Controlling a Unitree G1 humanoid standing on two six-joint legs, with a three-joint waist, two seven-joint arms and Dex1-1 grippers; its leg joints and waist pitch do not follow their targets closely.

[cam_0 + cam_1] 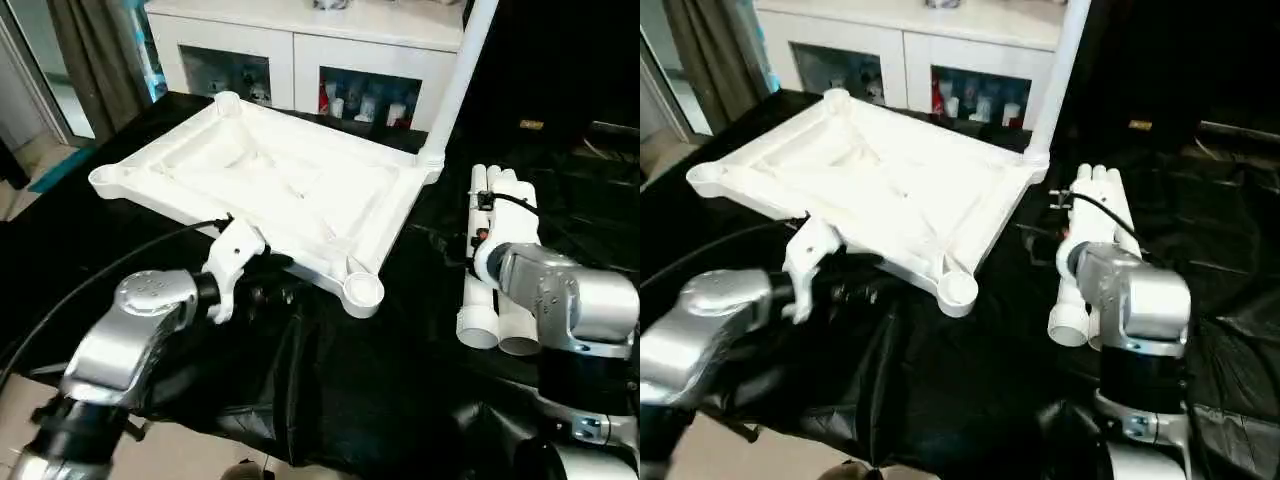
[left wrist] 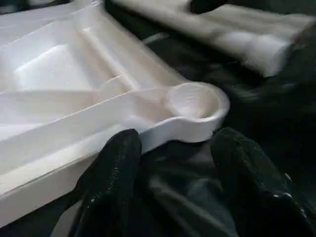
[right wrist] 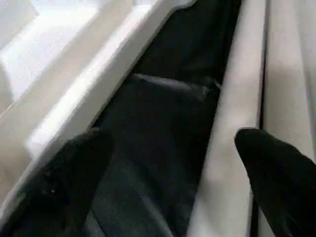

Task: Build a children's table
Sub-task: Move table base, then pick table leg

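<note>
Lying upside down on the black-draped surface point(image 1: 330, 400) is one white tabletop point(image 1: 270, 180), ribbed underside facing up, four round corner sockets showing. One leg point(image 1: 455, 85) is standing upright in the far right socket; three loose legs point(image 1: 495, 260) are lying side by side just beside the tabletop's right edge, open ends facing the robot. The left gripper point(image 2: 173, 187) is hovering at the near right corner socket point(image 1: 362, 292), fingers point(image 2: 111, 182) standing partly apart and holding nothing. The right gripper point(image 3: 163, 187) is hanging wide open over the gap between the tabletop's edge and the loose legs, one finger above a leg, empty. One white cabinet point(image 1: 300, 45) with glass-fronted shelves is standing behind the far edge. A black cable point(image 1: 110, 270) is trailing beside the left forearm.
</note>
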